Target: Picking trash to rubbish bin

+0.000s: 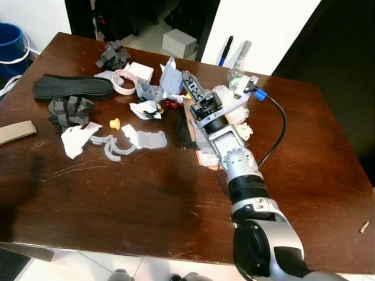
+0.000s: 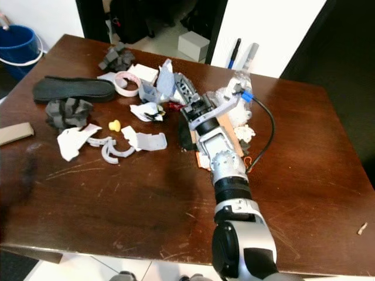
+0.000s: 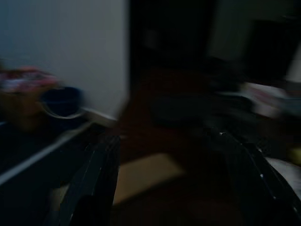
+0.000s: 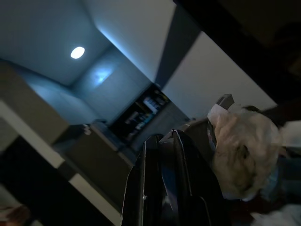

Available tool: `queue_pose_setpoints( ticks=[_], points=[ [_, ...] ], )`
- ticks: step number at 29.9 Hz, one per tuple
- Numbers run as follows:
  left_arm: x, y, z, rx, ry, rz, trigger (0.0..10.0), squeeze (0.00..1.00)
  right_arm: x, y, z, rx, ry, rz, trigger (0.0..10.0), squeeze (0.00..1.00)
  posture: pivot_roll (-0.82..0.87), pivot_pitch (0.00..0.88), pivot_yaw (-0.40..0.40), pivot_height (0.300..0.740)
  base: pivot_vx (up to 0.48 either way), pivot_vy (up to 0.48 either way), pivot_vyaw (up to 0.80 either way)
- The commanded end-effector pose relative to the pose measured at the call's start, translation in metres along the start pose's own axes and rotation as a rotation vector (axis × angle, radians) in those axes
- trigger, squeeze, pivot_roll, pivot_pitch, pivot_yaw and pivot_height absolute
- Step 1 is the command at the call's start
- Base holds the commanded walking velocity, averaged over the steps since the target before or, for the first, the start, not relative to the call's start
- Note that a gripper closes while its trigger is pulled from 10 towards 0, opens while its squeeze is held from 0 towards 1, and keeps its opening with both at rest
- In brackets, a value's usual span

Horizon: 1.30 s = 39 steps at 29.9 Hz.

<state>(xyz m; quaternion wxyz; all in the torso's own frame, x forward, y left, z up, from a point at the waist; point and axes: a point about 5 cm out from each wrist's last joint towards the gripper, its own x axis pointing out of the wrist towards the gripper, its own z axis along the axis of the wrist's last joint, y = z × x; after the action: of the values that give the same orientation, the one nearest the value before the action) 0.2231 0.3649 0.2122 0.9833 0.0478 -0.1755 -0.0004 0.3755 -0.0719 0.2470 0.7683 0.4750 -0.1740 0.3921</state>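
Trash is strewn over the brown table (image 1: 146, 199): a black shoe insole (image 1: 73, 86), grey foam lumps (image 1: 69, 111), torn white paper (image 1: 76, 140), a pink tape ring (image 1: 123, 81), a small yellow piece (image 1: 115, 123) and grey plastic scraps (image 1: 164, 82). My right arm reaches across the table into the pile at the back. Its gripper (image 1: 189, 82) is shut and tilted upward beside the grey scraps, with crumpled white paper (image 4: 240, 160) next to the fingers. I make out a light blue-grey piece between them. In the dark, blurred left wrist view the left gripper (image 3: 171, 146) is open, beside the table's left end.
A blue bucket (image 1: 12, 44) stands on the floor beyond the table's far left corner. A tan flat piece (image 1: 16, 132) lies at the left edge. A black cable (image 1: 280, 126) loops beside my right arm. A white box (image 1: 179, 42) sits on the floor behind the table.
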Motion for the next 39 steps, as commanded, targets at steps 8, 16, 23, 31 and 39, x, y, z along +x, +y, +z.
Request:
queue_pose_setpoints(
  ticks=[8,16,23,31,39],
  points=[
    [0.024,-0.029,-0.002,-0.033,0.025,-0.103,10.0,0.00,-0.011,0.006,0.006,0.017,0.017,0.068,0.0,0.00,0.20,0.170,-0.138,0.740,0.000,0.000,0.00],
    [0.062,-0.027,0.003,0.017,0.012,-0.052,10.0,0.00,-0.025,0.014,0.009,0.031,0.062,0.124,0.0,0.00,0.15,0.207,-0.147,0.740,0.000,0.000,0.00],
    [0.078,-0.024,0.002,0.053,0.024,-0.027,10.0,0.00,-0.041,0.022,0.013,0.023,0.131,0.177,0.0,0.00,0.11,0.233,-0.159,0.740,0.000,0.000,0.00],
    [0.088,-0.030,0.000,0.053,0.027,-0.051,10.0,0.00,-0.052,0.032,0.018,0.024,0.172,0.220,0.0,0.00,0.08,0.253,-0.163,0.740,0.000,0.000,0.00],
    [0.105,-0.054,-0.001,0.046,0.018,-0.172,10.0,0.00,-0.060,0.047,0.016,0.038,0.231,0.296,0.0,0.00,0.06,0.269,-0.166,0.740,0.000,0.000,0.00]
  ],
)
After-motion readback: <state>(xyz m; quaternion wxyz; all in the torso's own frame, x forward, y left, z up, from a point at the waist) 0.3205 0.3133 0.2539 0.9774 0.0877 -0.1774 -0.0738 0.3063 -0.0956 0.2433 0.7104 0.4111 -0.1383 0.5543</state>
